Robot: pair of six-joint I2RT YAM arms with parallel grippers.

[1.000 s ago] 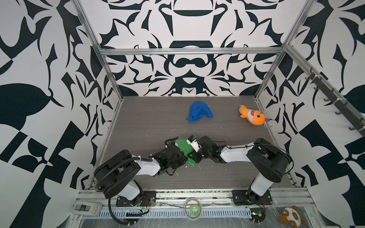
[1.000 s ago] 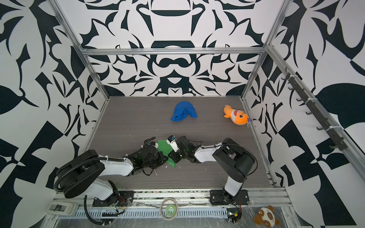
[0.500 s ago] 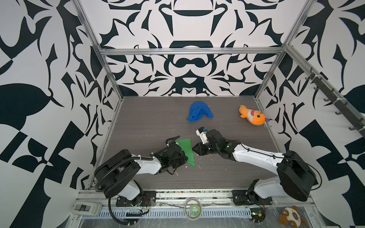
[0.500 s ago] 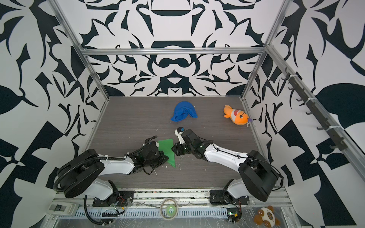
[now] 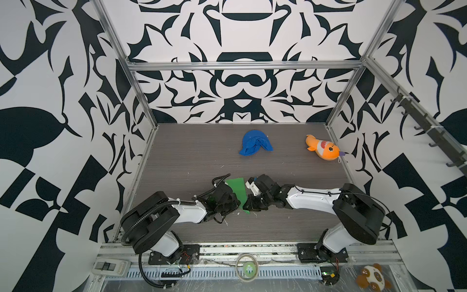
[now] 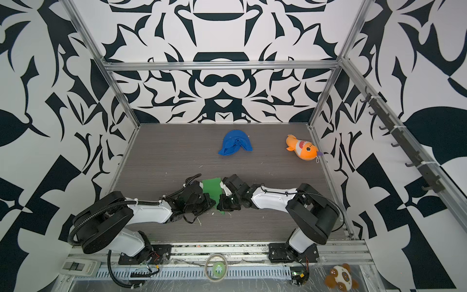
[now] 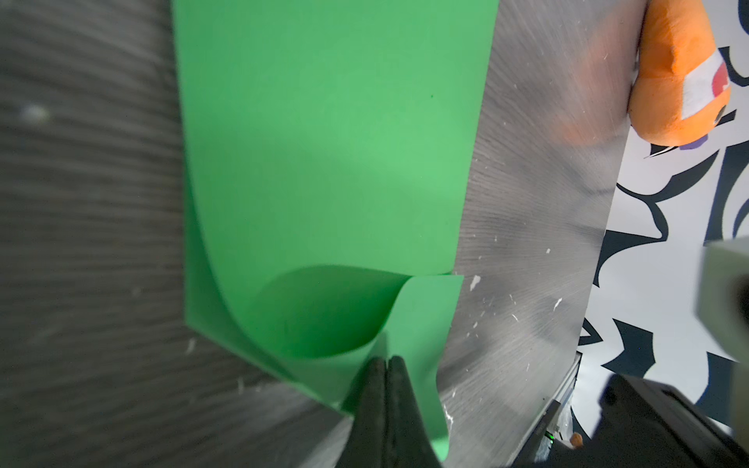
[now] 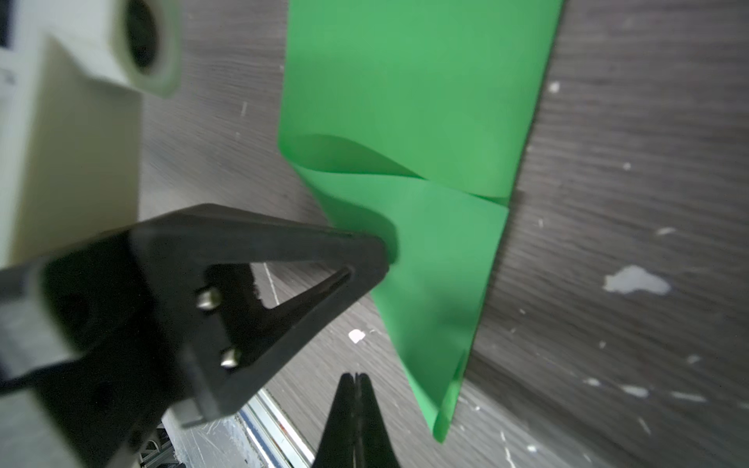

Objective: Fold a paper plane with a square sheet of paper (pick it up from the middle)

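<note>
- Looking down in both top views, the sheet of paper [image 5: 236, 188] [image 6: 211, 189] lies partly folded on the table [image 5: 278, 161] near the front, between the 2 arms. Its long axis runs front to back, wide at the far end and narrowing to a tip at the near end.
- The left gripper [image 5: 234, 202] meets the sheet's left edge near that narrow end, and the right gripper [image 5: 249, 205] sits just beside the right edge, opposite it. A blue cloth [image 5: 255, 142] and an orange plush fish [image 5: 322, 150] lie well apart at the back.
- From the left wrist, the left gripper [image 7: 385, 364] has its jaws pressed together on a curled-up flap of the sheet [image 7: 332, 142] and appears to hold that layer. The rest stretches flat away from the tips.
- From the right wrist, the right gripper [image 8: 354, 379] has its jaws closed on nothing, with bare table between its tips and the sheet [image 8: 417, 81]. The left gripper [image 8: 367, 263] pinches the fold just ahead.
- Judged from this, folding is at an early stage, with no dart shape yet. The next move turns on the sheet lying beside the right tips, not between them. Closed jaws suit pressing a crease along the long axis, while the left arm, on the paper, is the nearer anchor.
</note>
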